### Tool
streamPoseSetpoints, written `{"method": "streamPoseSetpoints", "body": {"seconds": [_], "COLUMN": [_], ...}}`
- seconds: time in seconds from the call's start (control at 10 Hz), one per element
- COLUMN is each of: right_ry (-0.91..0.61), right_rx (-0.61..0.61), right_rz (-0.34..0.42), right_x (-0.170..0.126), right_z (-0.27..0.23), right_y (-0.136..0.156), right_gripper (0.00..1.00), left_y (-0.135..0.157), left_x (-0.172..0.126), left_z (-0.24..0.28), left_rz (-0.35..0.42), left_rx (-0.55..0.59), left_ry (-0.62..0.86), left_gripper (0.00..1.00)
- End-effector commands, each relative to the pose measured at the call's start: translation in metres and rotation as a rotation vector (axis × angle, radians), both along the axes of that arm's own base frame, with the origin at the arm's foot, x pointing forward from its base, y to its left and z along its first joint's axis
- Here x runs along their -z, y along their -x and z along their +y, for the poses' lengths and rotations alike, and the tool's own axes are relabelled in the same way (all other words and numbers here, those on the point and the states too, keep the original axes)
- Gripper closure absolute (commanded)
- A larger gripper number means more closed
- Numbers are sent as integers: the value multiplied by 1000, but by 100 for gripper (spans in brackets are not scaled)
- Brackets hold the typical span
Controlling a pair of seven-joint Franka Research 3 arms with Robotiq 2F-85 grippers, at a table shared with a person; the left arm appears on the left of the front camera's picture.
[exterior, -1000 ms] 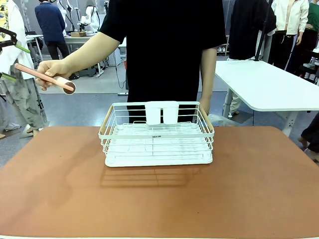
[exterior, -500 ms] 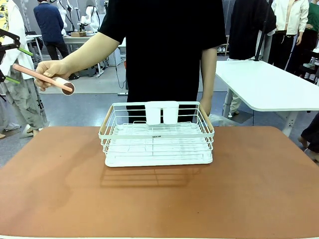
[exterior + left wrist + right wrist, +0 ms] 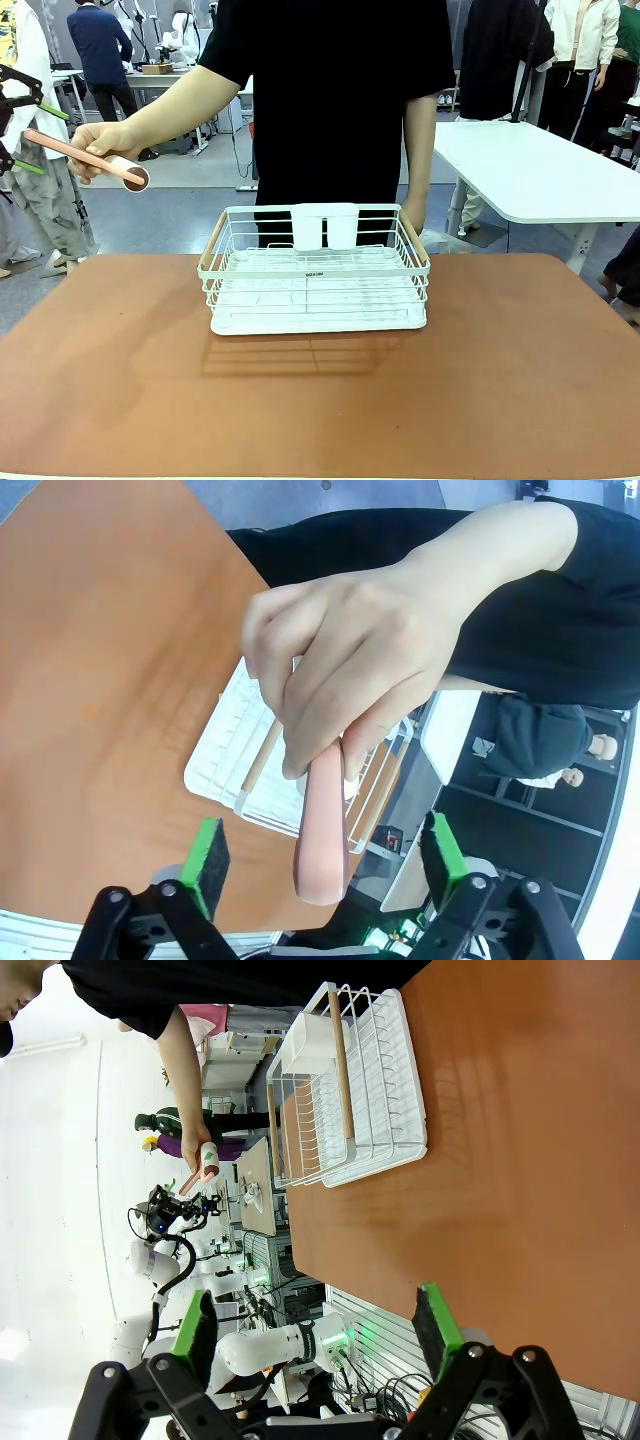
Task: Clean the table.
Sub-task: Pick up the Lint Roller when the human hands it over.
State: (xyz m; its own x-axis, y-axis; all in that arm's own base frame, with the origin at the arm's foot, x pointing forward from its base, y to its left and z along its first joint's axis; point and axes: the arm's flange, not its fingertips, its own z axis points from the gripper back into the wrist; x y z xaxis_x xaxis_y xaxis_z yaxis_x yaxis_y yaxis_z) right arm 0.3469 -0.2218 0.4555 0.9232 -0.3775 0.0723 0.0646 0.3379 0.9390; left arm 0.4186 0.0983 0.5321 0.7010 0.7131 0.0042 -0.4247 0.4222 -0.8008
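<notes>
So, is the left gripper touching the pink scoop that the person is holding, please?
Apart. The left wrist view shows the pink scoop between the open pads of the left gripper, a gap on each side.

The right gripper (image 3: 314, 1326) has its green-padded fingers wide apart above the table (image 3: 520, 1160), with nothing between them. A white wire rack (image 3: 350, 1080) sits near the table's far edge, and a white cup (image 3: 310, 1042) hangs on its far rim. Off the table's side edge, a person's hand (image 3: 204, 1152) holds a pink tool (image 3: 194, 1176), perhaps a scoop.
</notes>
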Motion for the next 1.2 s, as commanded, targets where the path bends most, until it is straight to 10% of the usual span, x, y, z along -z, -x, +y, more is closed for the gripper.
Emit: {"method": "streamPoseSetpoints", "body": {"seconds": [0.0,0.2,1.1], "right_ry": [-5,-5,-5], "right_rx": [1,1,1], "right_rz": [-4,-4,-4], "right_x": [-2,-2,-2], "right_z": [0,0,0], "right_y": [1,1,1], "right_gripper": [0,0,0], "left_y": [-2,-3,1], "left_x": [2,0,2], "left_z": [-2,-2,-2], "left_rz": [-10,-18,-29], "left_rx": [-22,-9,59], "left_ry": [20,25,21], "left_gripper": [55,100,100]}}
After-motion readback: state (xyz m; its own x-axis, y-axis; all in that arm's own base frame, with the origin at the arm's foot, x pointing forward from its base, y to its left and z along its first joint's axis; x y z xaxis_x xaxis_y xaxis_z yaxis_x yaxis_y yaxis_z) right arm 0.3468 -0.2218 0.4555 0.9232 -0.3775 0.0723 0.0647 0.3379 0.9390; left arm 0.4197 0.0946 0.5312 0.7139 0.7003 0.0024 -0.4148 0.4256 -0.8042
